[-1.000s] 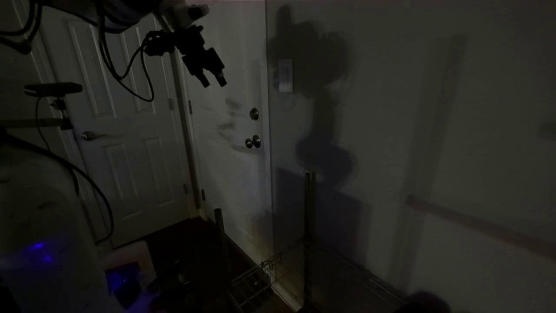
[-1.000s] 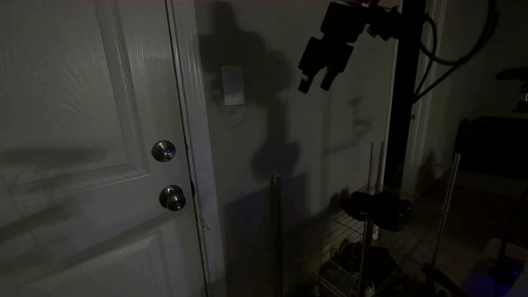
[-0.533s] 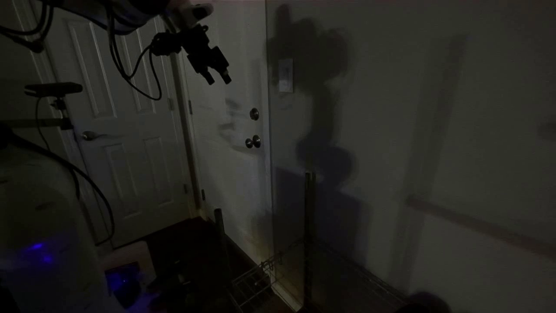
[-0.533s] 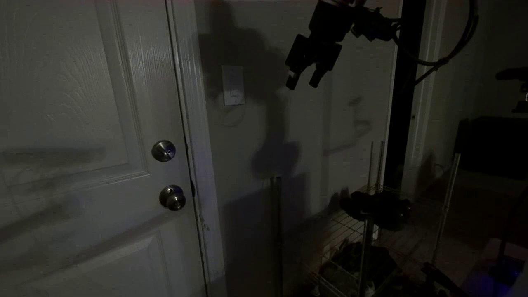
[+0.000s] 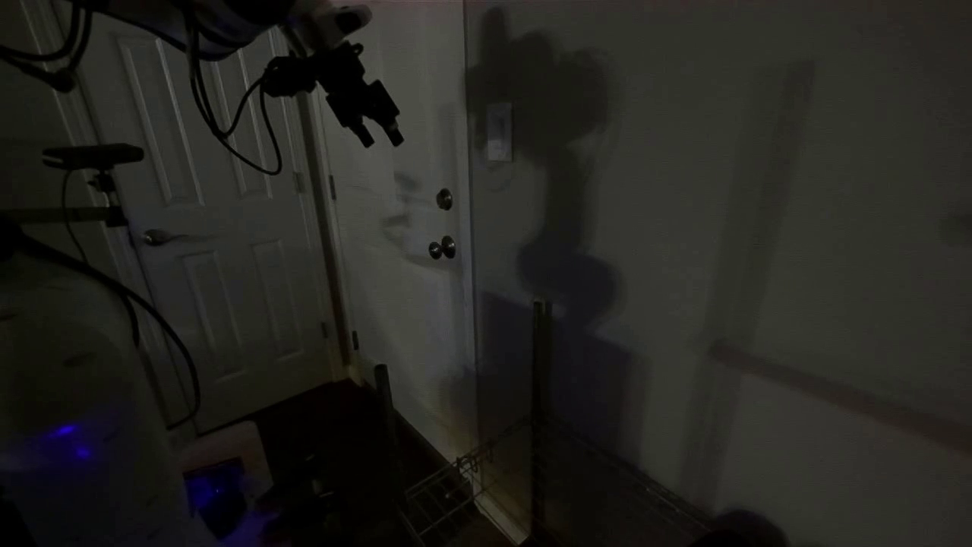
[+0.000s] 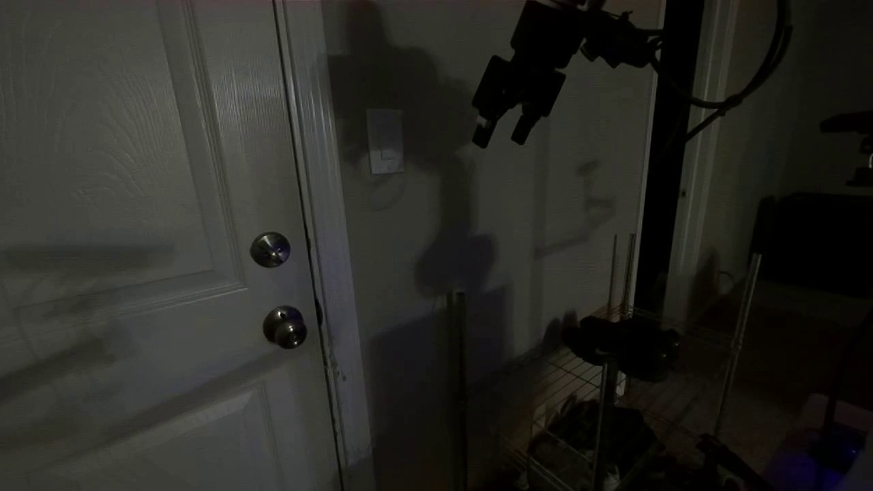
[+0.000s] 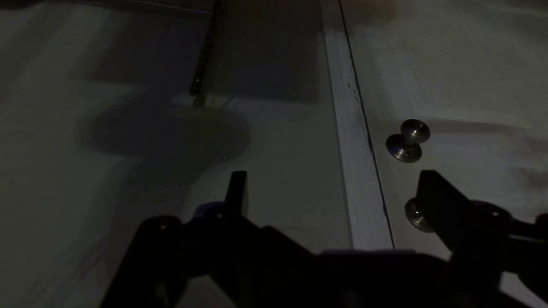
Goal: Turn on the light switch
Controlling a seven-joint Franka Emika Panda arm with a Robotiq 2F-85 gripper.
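Though all is dim, in an exterior view light switch [image 5: 499, 133] sits on wall [image 5: 858, 251], claw [image 5: 382, 143] well apart. In an exterior view, light switch just beside door frame [image 6: 331, 239]. Wrist view: claw's fingers [image 7: 235, 192] spread wide, doorknob [image 7: 415, 131] beyond.

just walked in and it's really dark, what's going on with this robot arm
A robot arm is apparently here to turn on the light switch, which is on the wall beside a door. Its gripper hangs open and holds nothing, angled downward and apart from the light switch in both exterior views. Everything is dim, so the job looks not yet done.
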